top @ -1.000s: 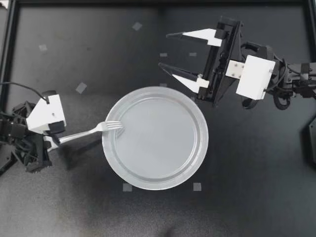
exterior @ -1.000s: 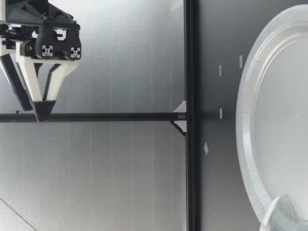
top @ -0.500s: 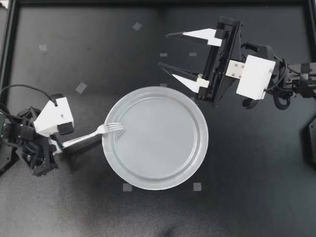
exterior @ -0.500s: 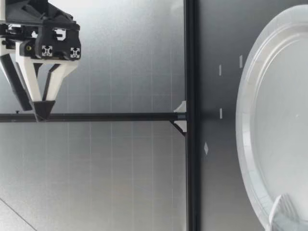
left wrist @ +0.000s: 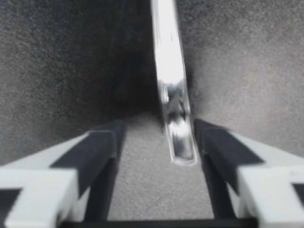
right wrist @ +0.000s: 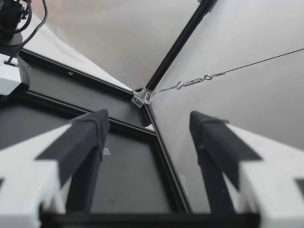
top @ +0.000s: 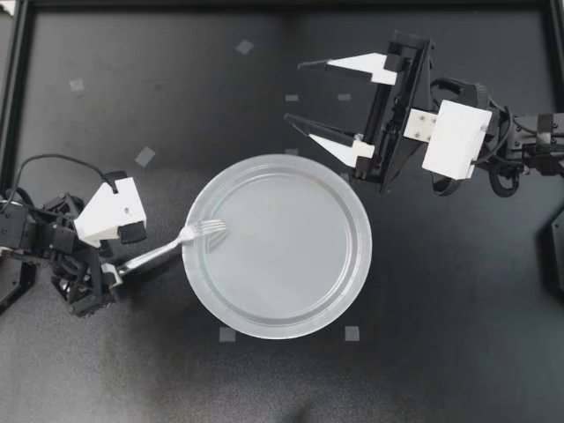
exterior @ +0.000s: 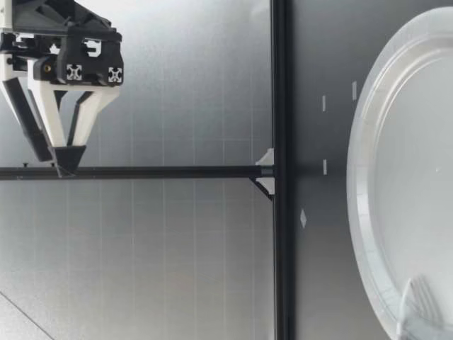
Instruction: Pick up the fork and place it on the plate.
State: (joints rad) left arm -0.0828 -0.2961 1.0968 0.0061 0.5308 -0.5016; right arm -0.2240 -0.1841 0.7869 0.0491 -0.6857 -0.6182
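Observation:
A silver fork (top: pixel 176 242) lies with its tines over the near-left rim of the clear plate (top: pixel 291 291), its handle sloping down to the table. My left gripper (top: pixel 119 269) sits low at the handle's end. In the left wrist view its fingers (left wrist: pixel 102 147) stand apart and the handle (left wrist: pixel 173 109) rests between them, close to one pad; it is open. My right gripper (top: pixel 293 91) hangs open and empty above the table beyond the plate's far right edge. The low view shows it high up (exterior: pixel 60 163), with the tines (exterior: pixel 417 297) on the plate (exterior: pixel 396 177).
Small tape squares (top: pixel 144 157) dot the dark table around the plate. A black frame rail (top: pixel 18 88) borders the table's left and far sides. The right wrist view looks past its own open gripper (right wrist: pixel 149 128) at the frame corner.
My left gripper has opened and let go of the fork handle. The left arm shifted slightly toward the plate, and the tines slid a little farther onto it. The right arm stayed put.

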